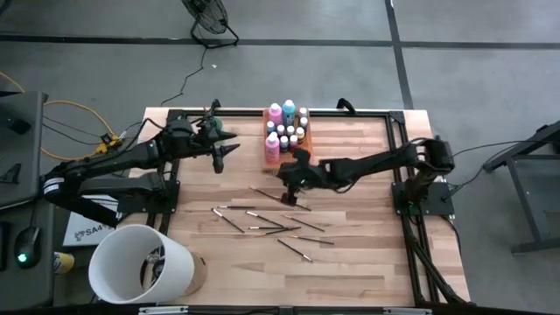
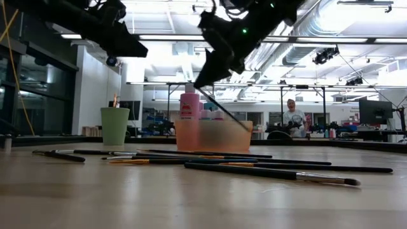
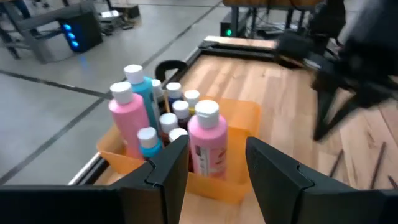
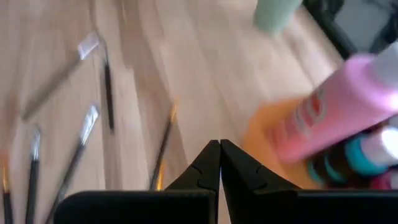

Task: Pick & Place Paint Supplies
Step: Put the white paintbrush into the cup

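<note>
In the low view, the nearest brush (image 2: 273, 172) lies flat on the worktop (image 2: 191, 203), bristles rightward. Behind it, the right tool (image 2: 205, 77) pinches a slanted brush (image 2: 227, 114) before the orange tray (image 2: 213, 135). From above, loose brushes (image 1: 267, 223) lie scattered below the tray, mostly lengthwise. The left wrist shows the left tool (image 3: 214, 168) half open, empty, facing pink bottles (image 3: 208, 146) upright in the tray.
</note>
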